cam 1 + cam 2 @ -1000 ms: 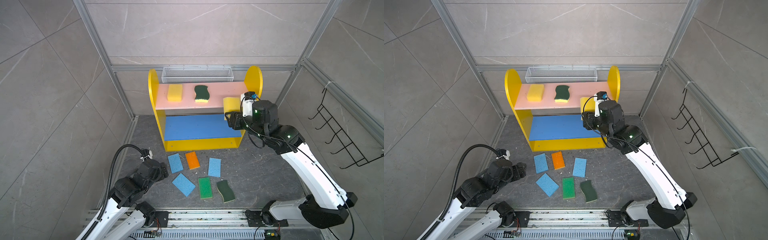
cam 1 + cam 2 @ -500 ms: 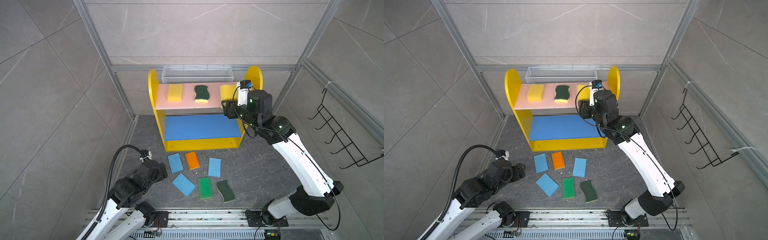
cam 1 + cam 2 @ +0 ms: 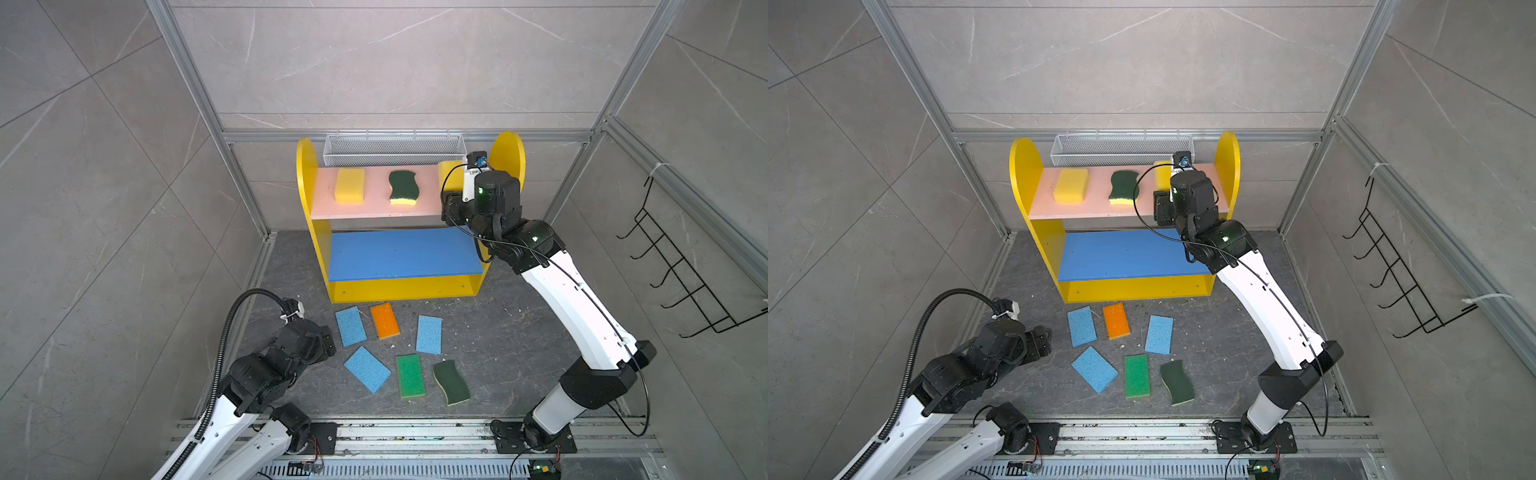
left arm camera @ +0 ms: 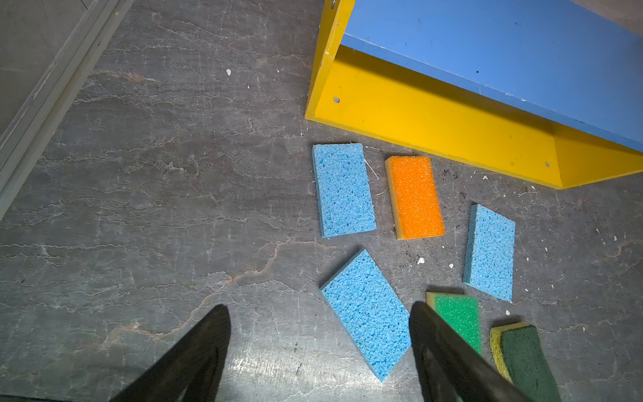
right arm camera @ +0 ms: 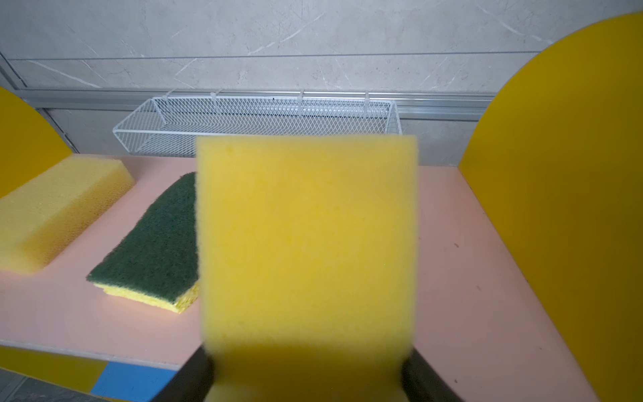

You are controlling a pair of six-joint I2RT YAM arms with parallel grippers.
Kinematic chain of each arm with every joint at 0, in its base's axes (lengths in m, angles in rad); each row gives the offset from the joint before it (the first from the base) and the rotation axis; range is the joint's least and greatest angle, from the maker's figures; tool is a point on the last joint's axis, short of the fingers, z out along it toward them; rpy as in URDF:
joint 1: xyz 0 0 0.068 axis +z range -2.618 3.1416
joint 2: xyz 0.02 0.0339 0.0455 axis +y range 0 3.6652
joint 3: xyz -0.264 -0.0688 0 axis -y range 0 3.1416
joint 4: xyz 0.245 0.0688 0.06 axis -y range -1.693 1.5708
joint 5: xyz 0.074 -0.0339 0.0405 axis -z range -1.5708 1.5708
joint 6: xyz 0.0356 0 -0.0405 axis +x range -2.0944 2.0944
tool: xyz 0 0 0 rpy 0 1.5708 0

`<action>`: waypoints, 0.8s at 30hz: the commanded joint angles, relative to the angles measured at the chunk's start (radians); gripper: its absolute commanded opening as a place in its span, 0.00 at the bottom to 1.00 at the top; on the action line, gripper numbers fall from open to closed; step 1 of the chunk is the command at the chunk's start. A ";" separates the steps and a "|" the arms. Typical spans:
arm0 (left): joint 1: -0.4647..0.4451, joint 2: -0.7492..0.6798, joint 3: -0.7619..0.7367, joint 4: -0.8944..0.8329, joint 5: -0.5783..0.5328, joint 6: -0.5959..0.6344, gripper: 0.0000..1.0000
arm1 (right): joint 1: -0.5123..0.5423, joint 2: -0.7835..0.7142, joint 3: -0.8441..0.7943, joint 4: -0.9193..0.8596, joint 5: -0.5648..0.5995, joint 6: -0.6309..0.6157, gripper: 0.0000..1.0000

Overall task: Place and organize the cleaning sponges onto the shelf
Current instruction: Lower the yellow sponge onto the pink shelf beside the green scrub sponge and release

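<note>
The right gripper [image 5: 306,376] clamps a thick yellow foam sponge [image 5: 306,243] over the pink shelf board [image 5: 449,278]. Another yellow sponge [image 5: 59,212] and a wavy dark-green scourer [image 5: 153,243] lie there.

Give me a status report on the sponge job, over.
Right gripper shut on yellow sponge, over pink top board. Left gripper open, empty. Six sponges on floor. Nothing in the way.

- A robotics test cell, dressed as a tiled utility corner, is shown.
- Grey stone-look wall panels [image 3: 374,62] are held in bare aluminium framing [image 3: 270,136].
- A left arm [image 3: 257,374] and a right arm [image 3: 573,307] are bolted to a metal rail [image 3: 415,432], with cables left exposed.
- A mesh basket [image 3: 392,149], a wire hook rack [image 3: 685,264] and a brightly painted shelf [image 3: 403,289] are set along the walls.
</note>
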 commanded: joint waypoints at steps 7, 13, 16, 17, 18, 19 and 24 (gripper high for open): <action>0.000 0.002 0.017 -0.008 -0.045 -0.007 0.83 | -0.053 0.064 0.087 -0.046 0.027 -0.009 0.66; 0.000 0.013 0.016 -0.006 -0.055 -0.007 0.83 | -0.109 0.100 0.121 -0.082 -0.042 0.024 0.66; 0.000 0.023 0.017 -0.001 -0.058 -0.007 0.83 | -0.123 0.115 0.127 -0.096 -0.065 0.029 0.66; 0.001 0.026 0.017 0.001 -0.059 -0.006 0.83 | -0.126 0.120 0.127 -0.098 -0.068 0.029 0.66; 0.001 0.030 0.016 0.002 -0.059 -0.006 0.84 | -0.128 0.125 0.129 -0.101 -0.072 0.029 0.66; 0.001 0.033 0.018 0.004 -0.063 -0.005 0.83 | -0.129 0.130 0.132 -0.105 -0.075 0.029 0.66; 0.001 0.052 0.024 0.012 -0.071 0.003 0.84 | -0.138 0.157 0.155 -0.117 -0.088 0.031 0.67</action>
